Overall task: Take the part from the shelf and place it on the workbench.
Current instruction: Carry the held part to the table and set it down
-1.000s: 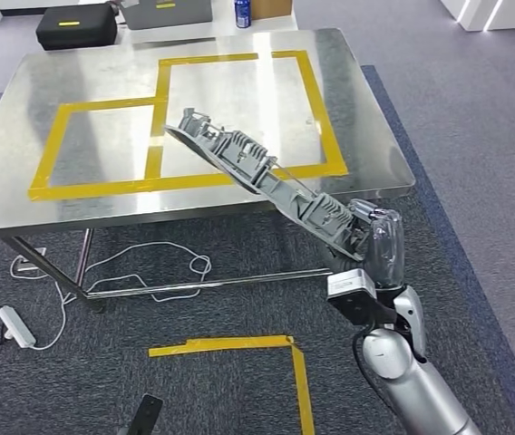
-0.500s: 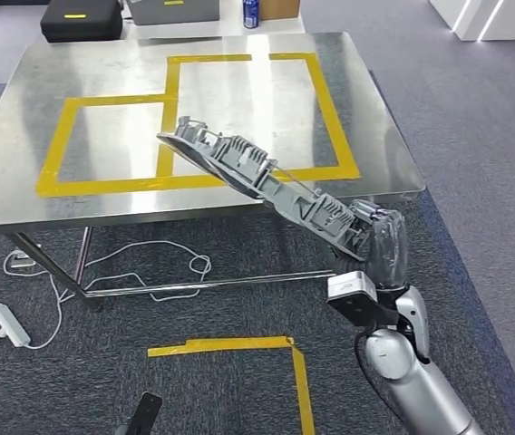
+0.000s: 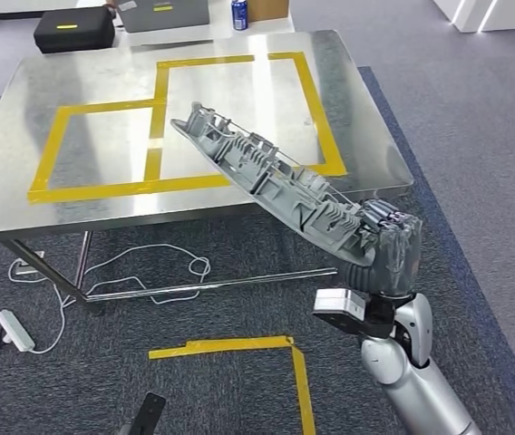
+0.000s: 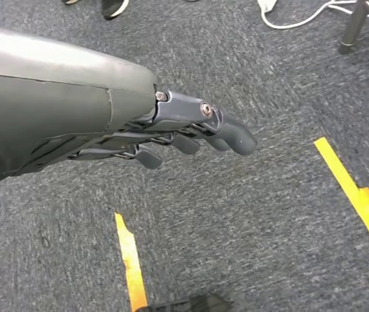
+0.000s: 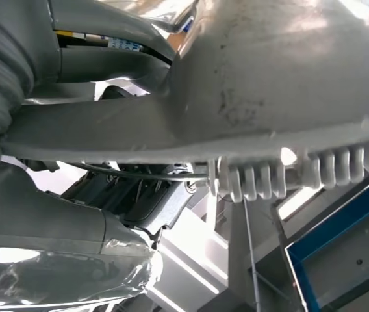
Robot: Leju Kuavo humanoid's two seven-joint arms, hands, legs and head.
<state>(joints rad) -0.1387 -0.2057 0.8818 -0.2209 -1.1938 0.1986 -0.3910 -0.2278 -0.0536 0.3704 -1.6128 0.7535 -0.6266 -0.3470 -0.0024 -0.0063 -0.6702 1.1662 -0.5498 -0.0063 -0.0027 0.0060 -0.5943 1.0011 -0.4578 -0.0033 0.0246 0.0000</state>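
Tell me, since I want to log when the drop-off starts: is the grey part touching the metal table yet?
Cannot tell. In the head view the grey part, held by the right hand, slants over the table, and no contact or gap shows plainly.

No readable text, brand or number anywhere in these views.

The blue can (image 3: 239, 14) at the counter's (image 3: 8, 154) 12 o'clock edge carries a pale mark too small to make out. The black case (image 3: 74, 30) at about 11 o'clock bears a yellow strip, and the grey case (image 3: 164, 14) beside it another, both without legible letters. In the right wrist view a white sticker (image 5: 123, 44) with tiny blue print sits on the right hand (image 5: 99, 58), too blurred to read. The yellow tape (image 3: 152, 136) on the counter forms plain rectangles, and the yellow tape on the carpet (image 3: 241, 344) a plain corner, none forming characters.
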